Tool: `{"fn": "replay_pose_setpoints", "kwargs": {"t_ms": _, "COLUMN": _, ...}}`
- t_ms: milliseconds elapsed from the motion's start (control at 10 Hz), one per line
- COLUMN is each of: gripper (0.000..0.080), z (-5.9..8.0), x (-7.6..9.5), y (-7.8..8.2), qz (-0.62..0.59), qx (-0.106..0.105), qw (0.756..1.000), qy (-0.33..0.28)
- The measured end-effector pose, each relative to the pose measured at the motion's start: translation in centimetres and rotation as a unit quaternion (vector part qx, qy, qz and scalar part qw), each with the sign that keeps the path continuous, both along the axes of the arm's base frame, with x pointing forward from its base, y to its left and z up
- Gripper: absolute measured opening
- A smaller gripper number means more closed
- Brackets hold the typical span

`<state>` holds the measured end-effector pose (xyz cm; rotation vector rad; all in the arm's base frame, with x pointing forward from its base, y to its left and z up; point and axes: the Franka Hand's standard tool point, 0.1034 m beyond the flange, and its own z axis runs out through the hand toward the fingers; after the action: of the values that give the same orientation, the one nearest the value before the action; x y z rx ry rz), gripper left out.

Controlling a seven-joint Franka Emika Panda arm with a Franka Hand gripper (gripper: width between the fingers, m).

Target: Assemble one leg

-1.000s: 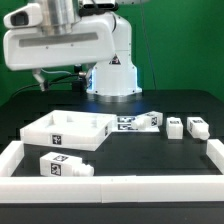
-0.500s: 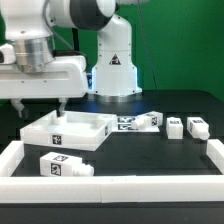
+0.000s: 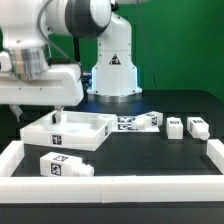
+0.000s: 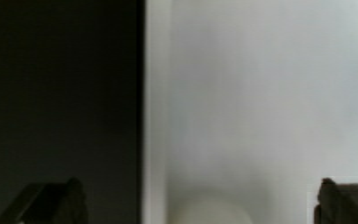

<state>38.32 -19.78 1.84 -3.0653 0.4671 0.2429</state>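
Right, my claw (image 3: 40, 112) hangs with its jaws spread wide and nothing between them. The wrist view shows its fingertips (image 4: 348, 205) far apart over a blurred boundary of white and dark. From the exterior view I place it just above the square white panel (image 3: 80, 138), at the raised rim on the exterior view's left. No leg is in hand. The nearest leg (image 3: 62, 166) lies on its side on the black counter (image 3: 150, 155) in front of the panel, and the other legs (image 3: 175, 127) sit toward the exterior view's right. I judge this an approach to the panel, before any leg is fetched. Next I need a straight descent with the rim centred between the jaws, then a firm close.
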Motion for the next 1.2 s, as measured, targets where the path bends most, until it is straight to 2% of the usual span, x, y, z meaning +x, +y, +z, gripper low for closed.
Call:
{"fn": "replay_pose_setpoints", "kwargs": {"t_ms": 200, "gripper": 0.0649, "z": -0.9, "x": -1.0, "y": -0.2, "qz": -0.018, "qx": 0.003, "qw": 1.000, "qy": 0.003}}
{"fn": "replay_pose_setpoints", "kwargs": {"t_ms": 400, "gripper": 0.0649, "z": -1.0, "x": -1.1, "y": -0.3, "qz": -0.010, "qx": 0.000, "qw": 1.000, "qy": 0.001}}
{"fn": "replay_pose_setpoints", "kwargs": {"t_ms": 600, "gripper": 0.0383, "z": -1.0, "x": -1.1, "y": -0.3, "qz": -0.009, "qx": 0.000, "qw": 1.000, "qy": 0.001}}
{"fn": "replay_pose_setpoints", "kwargs": {"t_ms": 700, "gripper": 0.0383, "z": -1.0, "x": -1.1, "y": -0.3, "qz": -0.009, "qx": 0.000, "qw": 1.000, "qy": 0.001}}
{"fn": "replay_pose_setpoints", "kwargs": {"t_ms": 800, "gripper": 0.0198, "z": -1.0, "x": -1.1, "y": -0.3, "qz": -0.009, "qx": 0.000, "qw": 1.000, "qy": 0.001}}
{"fn": "replay_pose_setpoints", "kwargs": {"t_ms": 900, "gripper": 0.0072, "z": -1.0, "x": -1.1, "y": -0.3, "qz": -0.009, "qx": 0.000, "qw": 1.000, "qy": 0.001}}
{"fn": "replay_pose_setpoints", "kwargs": {"t_ms": 1100, "gripper": 0.0052, "z": -0.8, "x": -0.8, "y": -0.1, "qz": -0.014, "qx": 0.003, "qw": 1.000, "qy": 0.002}}
{"fn": "replay_pose_setpoints", "kwargs": {"t_ms": 1200, "gripper": 0.0052, "z": 0.2, "x": 0.5, "y": 0.8, "qz": -0.039, "qx": 0.019, "qw": 0.999, "qy": 0.013}}
